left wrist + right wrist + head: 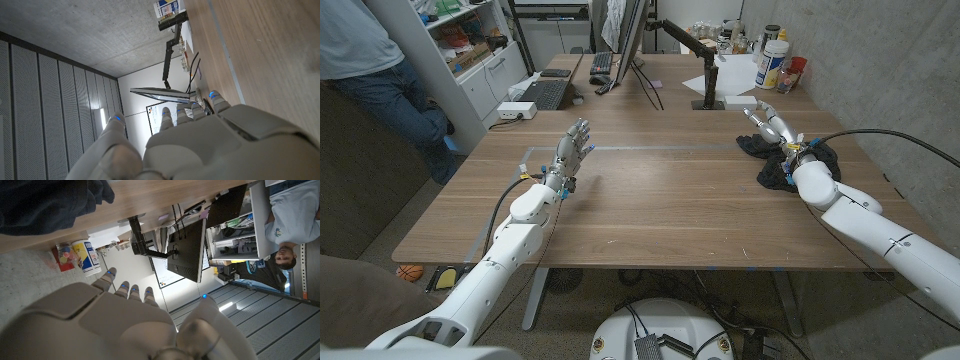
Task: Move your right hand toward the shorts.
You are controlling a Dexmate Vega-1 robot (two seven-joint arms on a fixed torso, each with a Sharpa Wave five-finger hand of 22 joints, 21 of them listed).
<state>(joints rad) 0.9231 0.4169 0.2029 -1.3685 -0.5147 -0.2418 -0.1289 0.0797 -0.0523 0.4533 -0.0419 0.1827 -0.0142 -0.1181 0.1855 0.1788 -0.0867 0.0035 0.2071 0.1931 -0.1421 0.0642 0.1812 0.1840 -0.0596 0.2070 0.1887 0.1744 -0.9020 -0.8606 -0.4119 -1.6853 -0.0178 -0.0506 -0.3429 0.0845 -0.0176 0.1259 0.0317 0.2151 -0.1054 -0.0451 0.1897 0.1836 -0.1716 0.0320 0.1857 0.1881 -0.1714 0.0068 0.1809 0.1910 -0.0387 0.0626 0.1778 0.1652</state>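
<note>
Plainly, I had one pair of dark shorts on the wooden table, crumpled near its right edge, and my right hand stood over their far side with its fingers apart and gripping nothing. Whether the hand touched the cloth I could not tell from the head view. In the right wrist view the shorts showed as a dark navy heap at the upper left, off to the side of the hand.

My left hand stood upright at the table's left middle, fingers spread, holding nothing, well apart from the shorts.

Counting the rest: one monitor on one black arm stand at the far side, two keyboards, a darker one on the left and another beyond it, and one white box just beside the darker keyboard. At the far right corner stood one white canister with a blue label and one red-labelled container next to it; the writing on both was too small for me to read. One person in a grey shirt and jeans stood at the picture's upper left.
</note>
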